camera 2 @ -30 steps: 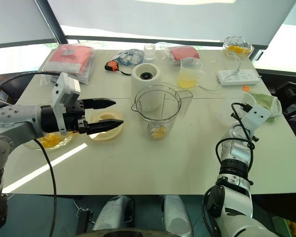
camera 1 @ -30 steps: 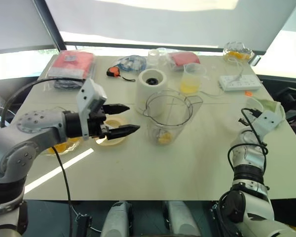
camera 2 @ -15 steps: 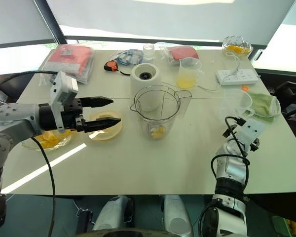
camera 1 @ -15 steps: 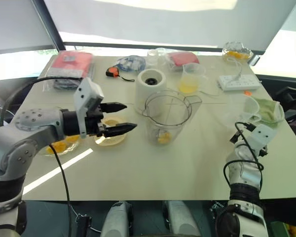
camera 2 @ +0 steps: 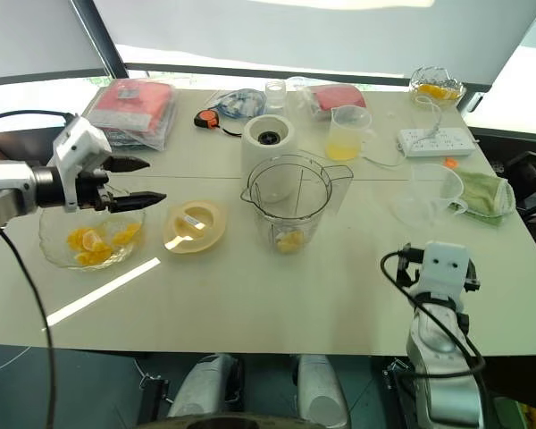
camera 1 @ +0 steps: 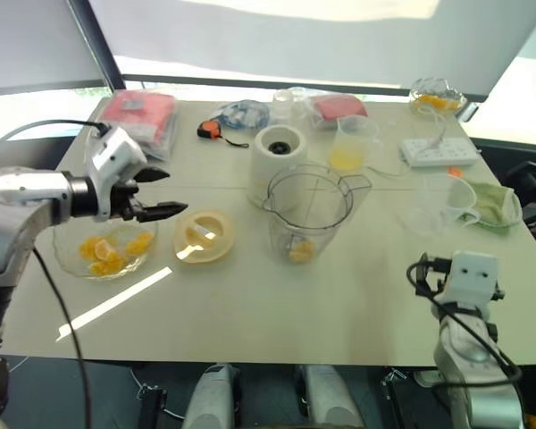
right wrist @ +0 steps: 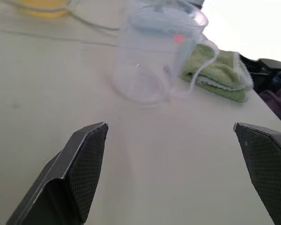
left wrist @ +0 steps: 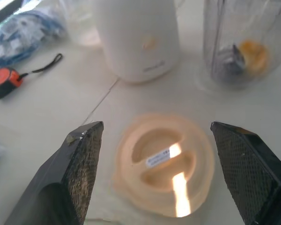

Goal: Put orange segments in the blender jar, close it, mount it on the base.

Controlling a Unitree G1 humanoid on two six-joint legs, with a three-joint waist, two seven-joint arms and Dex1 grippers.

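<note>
From the head camera, the blender jar (camera 1: 295,223) stands near the middle of the table (camera 1: 339,304). It is open-topped, with one orange piece (camera 1: 297,253) at its bottom. The white base (camera 1: 278,159) is just behind it, and the lid (camera 1: 203,237) lies flat to its left. My left gripper (camera 1: 171,191) hovers over the far rim of the glass bowl (camera 1: 64,255) of segments (camera 1: 107,255) by the left edge, jaws apart and empty. I judge the loading isn't done. I'd tip the wrist down, settle over a single segment clear of the glass rim, and close gently so it doesn't squash.

On the left wrist camera, the spread fingers (left wrist: 79,164) frame the lid, with the base and jar beyond. I'm aimed past the bowl and need to correct that first.

On the right wrist camera, the right gripper (right wrist: 169,125) is moving, wide open, by the front right corner. It faces a clear cup (right wrist: 145,56) and a green cloth (right wrist: 220,75). I'd park it.
</note>
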